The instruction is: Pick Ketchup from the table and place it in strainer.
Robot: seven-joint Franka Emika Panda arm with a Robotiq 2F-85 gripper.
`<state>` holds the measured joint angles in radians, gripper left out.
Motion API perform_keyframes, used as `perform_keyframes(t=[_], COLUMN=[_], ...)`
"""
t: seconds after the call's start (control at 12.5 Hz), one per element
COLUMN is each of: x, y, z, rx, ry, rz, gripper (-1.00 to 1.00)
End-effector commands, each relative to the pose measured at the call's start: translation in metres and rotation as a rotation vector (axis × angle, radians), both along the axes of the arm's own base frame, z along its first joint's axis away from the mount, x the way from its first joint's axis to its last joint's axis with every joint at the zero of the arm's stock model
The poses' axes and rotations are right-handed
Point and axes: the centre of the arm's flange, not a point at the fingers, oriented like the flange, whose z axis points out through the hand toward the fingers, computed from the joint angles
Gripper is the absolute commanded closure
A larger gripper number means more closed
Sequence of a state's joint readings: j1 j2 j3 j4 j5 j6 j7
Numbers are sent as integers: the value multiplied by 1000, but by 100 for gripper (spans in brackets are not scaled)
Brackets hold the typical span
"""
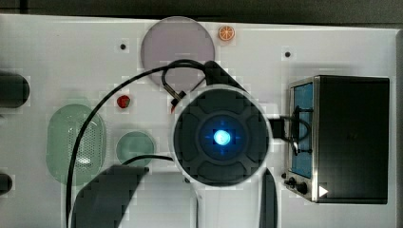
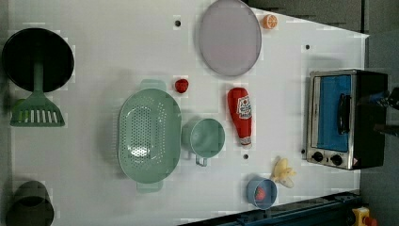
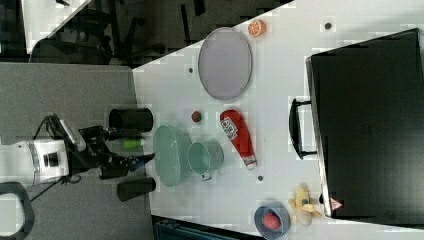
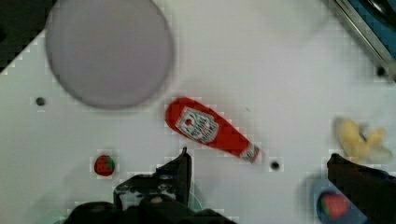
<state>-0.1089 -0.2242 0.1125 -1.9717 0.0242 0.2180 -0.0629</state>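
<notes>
Item: ketchup [image 2: 240, 115], red bottle, lying flat on the white tabletop [image 2: 94, 56], untouched. Long axis ran up-down in the left view, cap toward the bottom edge.

Neighbours: green cup [image 2: 205, 137] just beside it on the left view's left; strainer [image 2: 149, 135] beyond the cup; lilac plate [image 2: 229, 36] past the bottle's base.

Pincer [image 4: 259, 161]: spread wide, holding nothing, raised above the tabletop. In the wrist view the bottle [image 4: 210, 130] lay slanted near the gap between the two fingers, its cap end nearest. Judged: a turn of the wrist to set the fingers across the bottle's width would be needed before descending.

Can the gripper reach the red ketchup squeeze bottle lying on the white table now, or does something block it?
Probably yes: the red ketchup squeeze bottle lies flat with bare table around it, and the open gripper hangs above it.
</notes>
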Motion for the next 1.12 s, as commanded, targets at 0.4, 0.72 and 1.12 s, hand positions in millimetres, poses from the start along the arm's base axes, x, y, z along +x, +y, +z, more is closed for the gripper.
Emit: perform_keyframes(t=[0.4, 0.72, 1.12], x=[17, 14, 5], y=[15, 23, 29], z=[-153, -226, -313], rx=[11, 6, 26], ry=[83, 41, 28], rz=[530, 844, 973], gripper=[-100, -100, -100])
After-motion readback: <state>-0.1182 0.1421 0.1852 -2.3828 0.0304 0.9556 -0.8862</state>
